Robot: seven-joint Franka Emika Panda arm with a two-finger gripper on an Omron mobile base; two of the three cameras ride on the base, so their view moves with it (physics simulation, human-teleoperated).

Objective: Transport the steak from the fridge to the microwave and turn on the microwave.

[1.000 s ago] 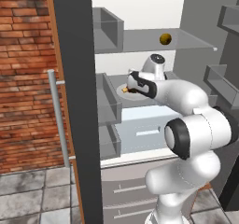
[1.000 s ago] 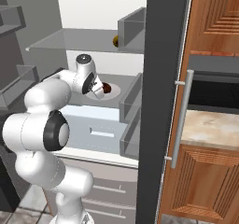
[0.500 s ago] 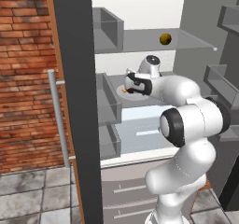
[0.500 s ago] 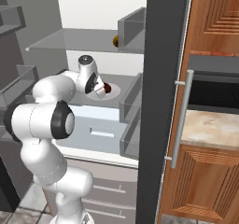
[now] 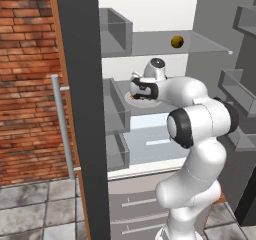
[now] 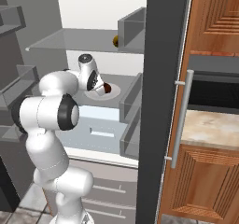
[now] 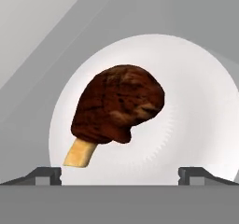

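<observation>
One steak [image 7: 116,105] on one white plate [image 7: 196,106], open claw [image 7: 120,174] above.

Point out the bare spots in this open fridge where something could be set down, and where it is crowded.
Free: the top glass shelf, bare from the door bin on its left across to the small yellow ball; and the white plate's rim beside the steak. Crowded: the middle shelf, where the open claw hangs over the plate and the arm fills the space.
</observation>
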